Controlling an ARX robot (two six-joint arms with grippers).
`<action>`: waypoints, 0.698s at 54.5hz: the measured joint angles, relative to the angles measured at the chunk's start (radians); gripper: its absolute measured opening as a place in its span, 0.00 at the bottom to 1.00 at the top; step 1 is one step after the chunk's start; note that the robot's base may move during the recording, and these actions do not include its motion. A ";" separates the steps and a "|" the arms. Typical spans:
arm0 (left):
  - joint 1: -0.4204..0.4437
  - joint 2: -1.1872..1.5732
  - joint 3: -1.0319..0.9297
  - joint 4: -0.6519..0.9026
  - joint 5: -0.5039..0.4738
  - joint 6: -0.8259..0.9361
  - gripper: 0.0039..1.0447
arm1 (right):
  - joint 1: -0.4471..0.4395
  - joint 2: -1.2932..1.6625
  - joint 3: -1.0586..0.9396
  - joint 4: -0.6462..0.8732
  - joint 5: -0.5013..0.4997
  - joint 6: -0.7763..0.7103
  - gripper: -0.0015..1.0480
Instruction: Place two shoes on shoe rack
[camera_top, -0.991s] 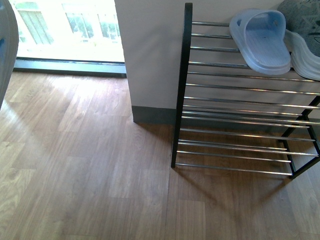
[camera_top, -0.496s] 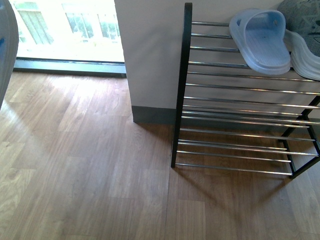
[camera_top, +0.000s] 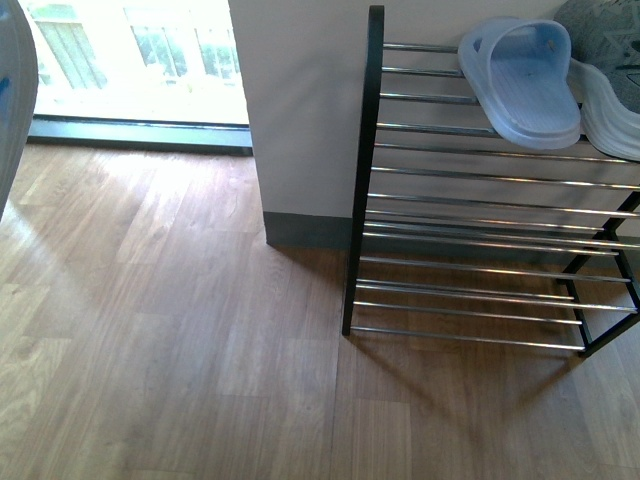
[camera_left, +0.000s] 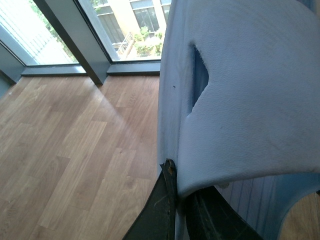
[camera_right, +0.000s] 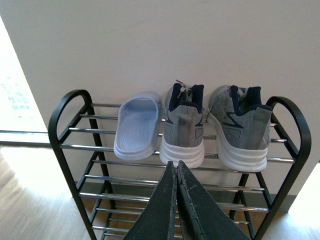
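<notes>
Pale blue sandal (camera_left: 250, 100) hangs clamped in the left end effector (camera_left: 177, 200); the shoe rack (camera_top: 375, 150) lies off to its right, top shelf holding another sandal (camera_top: 525, 85). Right end effector (camera_right: 176, 200) is closed, empty.

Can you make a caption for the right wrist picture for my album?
One pale blue sandal and two grey sneakers share the shoe rack's top shelf.

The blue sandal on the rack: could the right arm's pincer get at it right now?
Probably yes. The right pincer is shut and empty, facing the shoe rack, with open air between it and the blue sandal on top.
</notes>
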 joint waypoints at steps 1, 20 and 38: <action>0.000 0.000 0.000 0.000 0.000 0.000 0.02 | 0.000 -0.005 0.000 -0.004 0.000 0.000 0.02; 0.000 0.000 0.000 0.000 0.000 0.000 0.02 | 0.000 -0.122 0.000 -0.119 0.001 0.000 0.02; 0.000 0.000 0.000 0.000 0.000 0.000 0.02 | 0.000 -0.210 0.000 -0.206 0.001 0.000 0.02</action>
